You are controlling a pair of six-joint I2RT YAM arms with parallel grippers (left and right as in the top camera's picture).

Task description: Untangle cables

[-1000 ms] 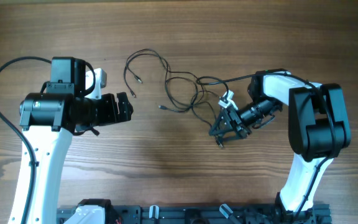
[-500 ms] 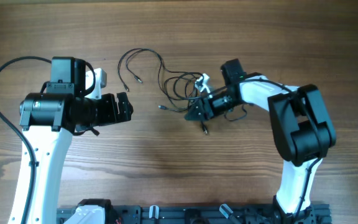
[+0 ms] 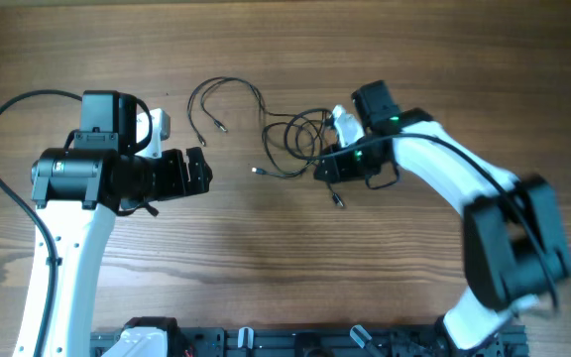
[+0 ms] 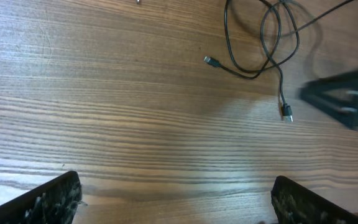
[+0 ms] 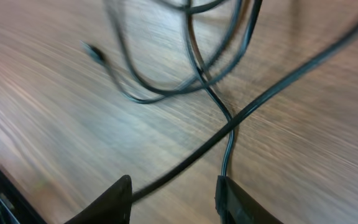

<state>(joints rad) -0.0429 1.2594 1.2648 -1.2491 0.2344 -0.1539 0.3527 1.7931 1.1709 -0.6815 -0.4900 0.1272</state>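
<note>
The work is, in my judgement, only at its beginning. The cables [image 3: 290, 139] lie on the counter [image 3: 266, 268] as a small knot of loops that cross each other several times. One longer loop [image 3: 224, 89] spreads away from the knot, far ahead of my left fingers [image 4: 55, 198]. I cannot tell if it is already free or joins the knot. No strand is pulled out straight, so nearly all the separating is left to do.

My left fingers are spread wide with nothing between them. The knot lies well ahead of them and a little to their right, with one silvery plug [image 4: 211, 60] nearest.

My right fingers [image 5: 114, 202] are also spread. Two strands cross just ahead of them, and one runs down to the tip of one finger. I see no pinch, but I cannot tell whether this strand is caught there, because the tip hides it.

My right wrist picture is blurred, and my right arm is smeared in the overhead view. The top edge of the left wrist view cuts the loops off.
</note>
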